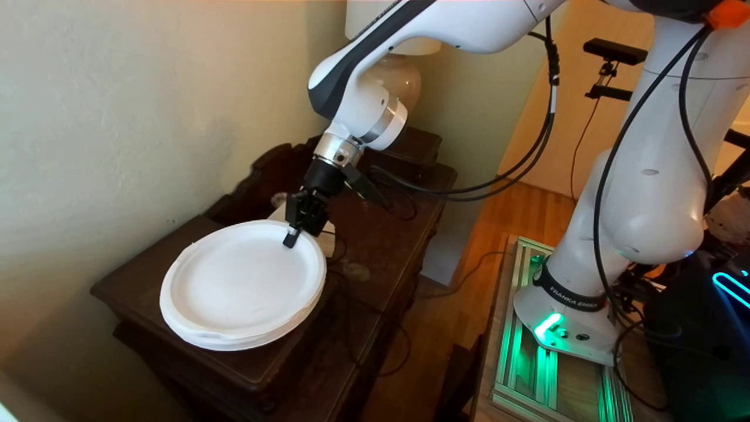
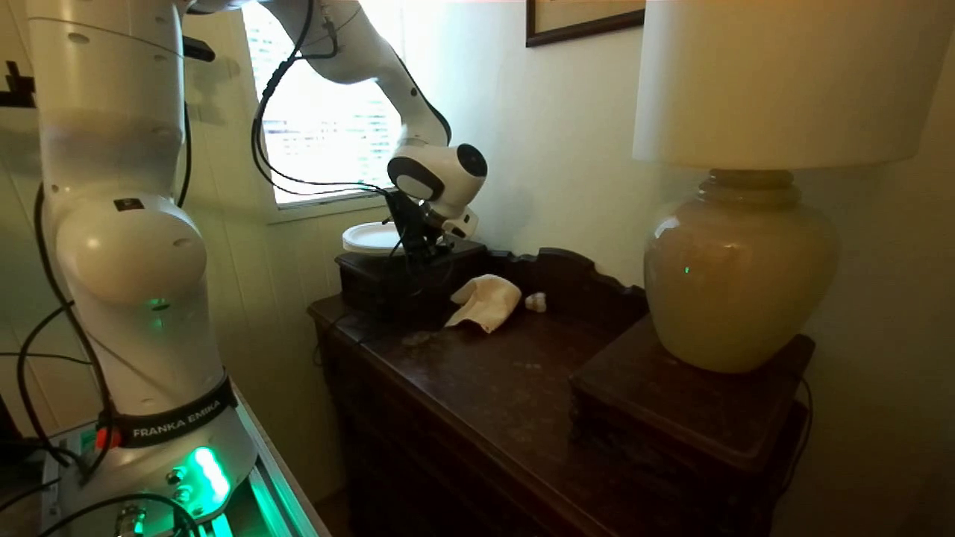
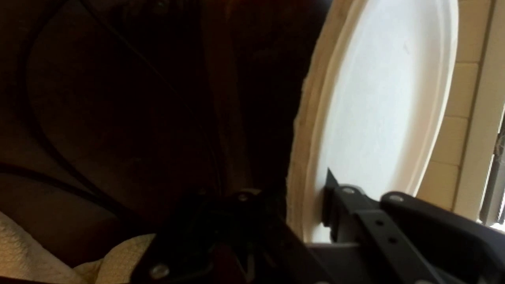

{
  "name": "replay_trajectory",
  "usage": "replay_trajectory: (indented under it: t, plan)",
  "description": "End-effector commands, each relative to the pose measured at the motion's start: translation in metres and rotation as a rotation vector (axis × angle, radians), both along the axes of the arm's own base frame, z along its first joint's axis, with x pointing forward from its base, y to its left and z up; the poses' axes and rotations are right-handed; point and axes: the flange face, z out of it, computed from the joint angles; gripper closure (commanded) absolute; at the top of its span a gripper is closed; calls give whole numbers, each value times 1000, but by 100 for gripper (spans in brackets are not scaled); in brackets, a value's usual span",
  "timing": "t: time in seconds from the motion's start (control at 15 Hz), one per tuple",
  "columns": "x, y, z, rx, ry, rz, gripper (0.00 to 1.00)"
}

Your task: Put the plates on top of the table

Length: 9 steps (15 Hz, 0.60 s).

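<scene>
A stack of white round plates point(image 1: 243, 281) lies on the raised left-hand block of a dark wooden dresser, which is the table point(image 2: 522, 388). The stack also shows in an exterior view point(image 2: 369, 236) and, tilted, in the wrist view point(image 3: 382, 98). My gripper point(image 1: 293, 236) is at the stack's rim, on the side towards the dresser's middle. In the wrist view my gripper point(image 3: 305, 197) has one finger over the plates' inner face and the other, very dark, against the outer edge. The fingers appear shut on the rim. The lower fingertip is hidden.
A cream cloth point(image 2: 489, 300) and a small pale object point(image 2: 536, 302) lie on the dresser behind my gripper. A large lamp point(image 2: 735, 261) stands on another raised block point(image 2: 694, 395). A wall borders the dresser's back. Black cables point(image 3: 51, 146) trail across the dresser.
</scene>
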Motion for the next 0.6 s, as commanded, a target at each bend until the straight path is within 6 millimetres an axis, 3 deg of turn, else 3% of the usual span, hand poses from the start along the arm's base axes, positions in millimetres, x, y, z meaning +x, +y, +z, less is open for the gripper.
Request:
replay_trajectory:
  t: [0.0,0.13,0.2,0.27,0.33,0.53]
  plan:
    - [7,5,-7,-35,-2,19,96]
    - [9,3,-9,-47,-6,19,96]
    - [10,2,-10,-52,-6,17,88]
    - [11,2,-10,-56,-8,20,63]
    - [11,2,-10,-59,-13,21,62]
    - [12,1,-12,-76,-18,16,41]
